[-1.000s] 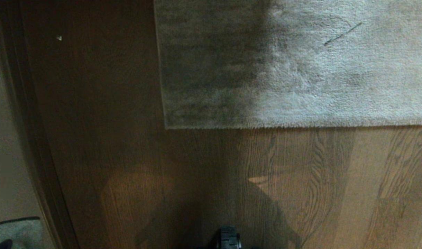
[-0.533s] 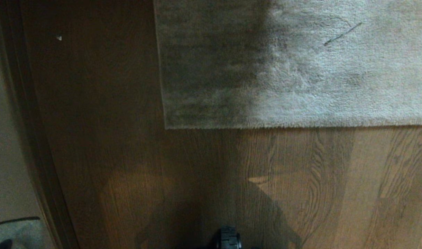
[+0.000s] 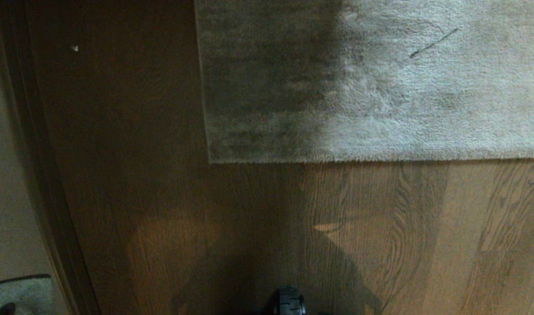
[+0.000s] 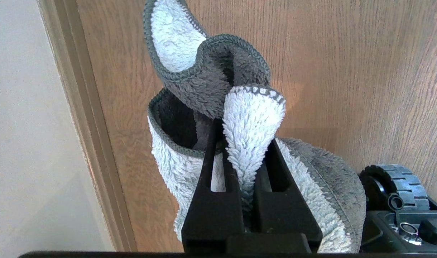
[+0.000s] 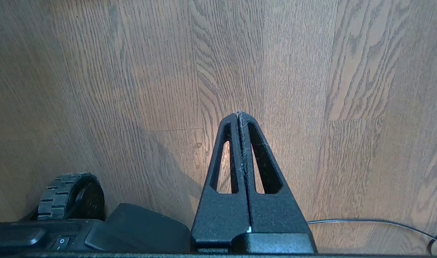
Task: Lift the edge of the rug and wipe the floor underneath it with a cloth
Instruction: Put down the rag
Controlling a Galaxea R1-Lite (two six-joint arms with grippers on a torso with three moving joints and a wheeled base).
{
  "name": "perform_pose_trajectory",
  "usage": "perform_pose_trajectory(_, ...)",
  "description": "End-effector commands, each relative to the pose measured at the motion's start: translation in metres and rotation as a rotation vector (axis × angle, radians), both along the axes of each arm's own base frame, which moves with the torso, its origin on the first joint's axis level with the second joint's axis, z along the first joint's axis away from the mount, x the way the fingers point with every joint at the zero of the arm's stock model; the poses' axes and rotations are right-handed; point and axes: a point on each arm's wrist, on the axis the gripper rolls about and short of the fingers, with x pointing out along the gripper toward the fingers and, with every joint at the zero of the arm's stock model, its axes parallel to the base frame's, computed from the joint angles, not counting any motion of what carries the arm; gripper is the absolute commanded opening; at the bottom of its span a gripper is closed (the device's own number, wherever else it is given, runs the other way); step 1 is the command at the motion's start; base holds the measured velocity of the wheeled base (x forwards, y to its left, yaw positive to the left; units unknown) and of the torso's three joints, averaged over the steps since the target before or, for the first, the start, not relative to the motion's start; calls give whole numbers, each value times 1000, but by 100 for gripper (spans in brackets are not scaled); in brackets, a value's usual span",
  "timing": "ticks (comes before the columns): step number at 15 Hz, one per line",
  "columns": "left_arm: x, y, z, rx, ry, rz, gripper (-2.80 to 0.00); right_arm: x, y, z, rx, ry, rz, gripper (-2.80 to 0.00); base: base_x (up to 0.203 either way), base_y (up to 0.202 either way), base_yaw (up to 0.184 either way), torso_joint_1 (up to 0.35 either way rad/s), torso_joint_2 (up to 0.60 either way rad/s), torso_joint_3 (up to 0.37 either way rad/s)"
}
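The light grey-beige rug point(image 3: 381, 87) fills the far part of the head view. Its near rug edge point(image 3: 381, 160) lies flat on the brown plank floor point(image 3: 381, 236), with a corner point(image 3: 211, 161) toward the left. A fluffy cloth point(image 4: 252, 114), pale blue-white with a grey backing and border, is bunched in my left gripper point(image 4: 244, 143), which is shut on it above the floor by the baseboard. A bit of that cloth point(image 3: 24, 295) shows at the head view's lower left corner. My right gripper point(image 5: 239, 115) is shut and empty over bare floor point(image 5: 311, 71), short of the rug.
A wooden baseboard point(image 4: 82, 125) and a pale wall point(image 4: 21, 143) run along the left side. My base's black wheels point(image 4: 394, 184) point(image 5: 70, 195) sit near both grippers. A thin cable point(image 5: 365, 221) lies on the floor to the right. A small pale speck point(image 3: 75, 47) lies on the floor left of the rug.
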Motion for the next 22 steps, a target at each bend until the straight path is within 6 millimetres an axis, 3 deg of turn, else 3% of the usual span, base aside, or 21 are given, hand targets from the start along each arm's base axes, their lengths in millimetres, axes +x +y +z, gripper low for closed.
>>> perform_pose_trajectory(1, 0, 0, 0, 0, 0, 0, -280, 0, 0, 0, 0, 2, 0, -280, 0, 0, 0, 0, 0, 0)
perform_pose_trajectory(22, 0, 0, 0, -8, -2, -1, -280, 0, 0, 0, 0, 2, 0, -280, 0, 0, 0, 0, 0, 0)
